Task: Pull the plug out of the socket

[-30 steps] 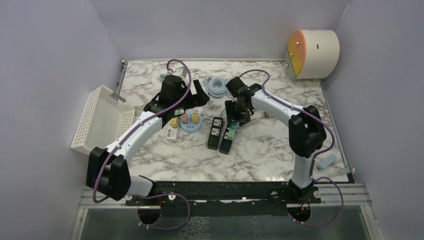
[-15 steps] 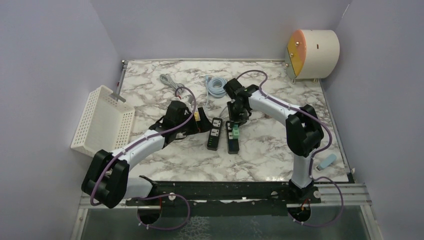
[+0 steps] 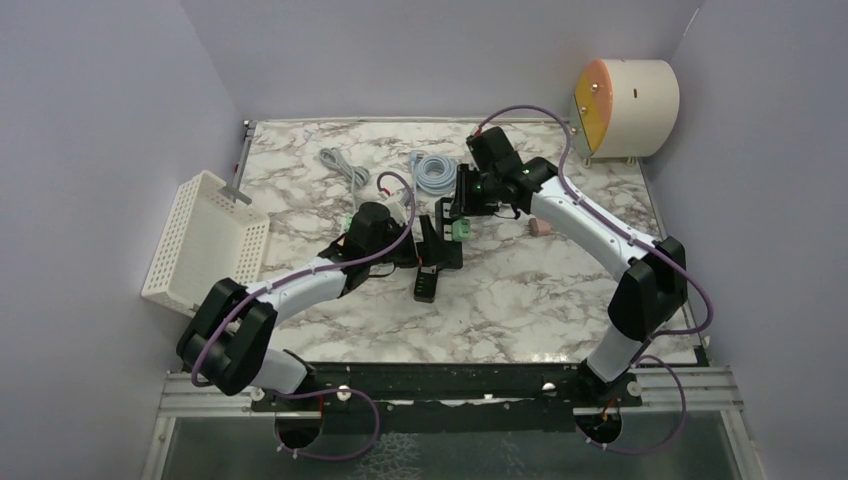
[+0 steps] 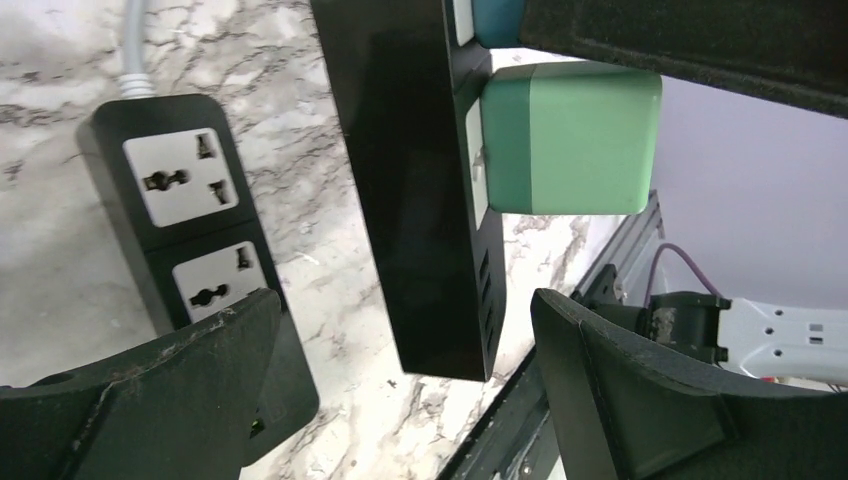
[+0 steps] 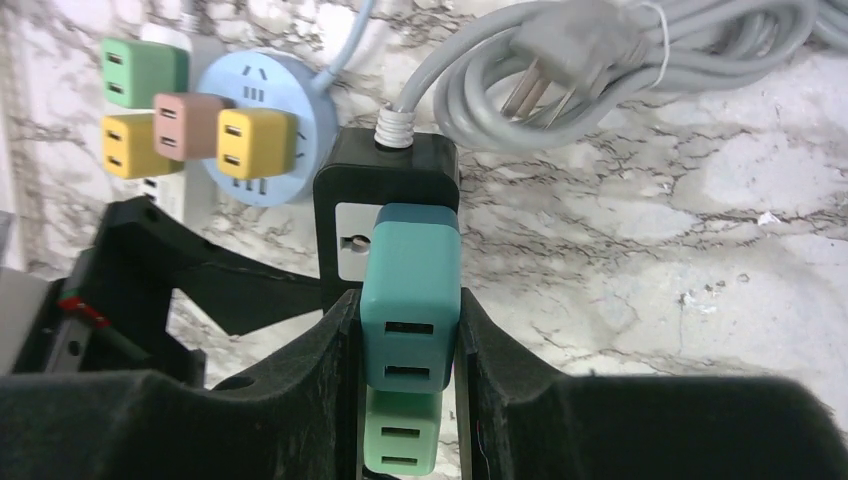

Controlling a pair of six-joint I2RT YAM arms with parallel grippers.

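Note:
A black power strip [image 5: 385, 210] carries a teal plug [image 5: 410, 290] and a light green plug [image 5: 400, 440]. My right gripper [image 5: 410, 320] is shut on the teal plug's sides and holds the strip tilted up off the table [image 3: 452, 222]. In the left wrist view the strip [image 4: 420, 200] hangs with the green plug [image 4: 570, 140] sticking out to the right. My left gripper [image 4: 405, 330] is open, its fingers [image 4: 200, 380] on either side of the strip's lower end, apart from it. From above, the left gripper [image 3: 437, 248] sits just below the right one [image 3: 460, 220].
A second black strip [image 4: 190, 220] with empty sockets lies on the marble. A round blue socket [image 5: 255, 140] and a white strip [image 5: 165, 60] hold coloured plugs. Coiled grey cable [image 5: 600, 60] lies behind. A white basket [image 3: 205, 235], a pink plug [image 3: 540, 228] and a round drum [image 3: 625, 105] stand around.
My right gripper has lifted the strip by the teal plug, up and toward the back. My left arm has swung right, bringing its open fingers around the strip's lower end.

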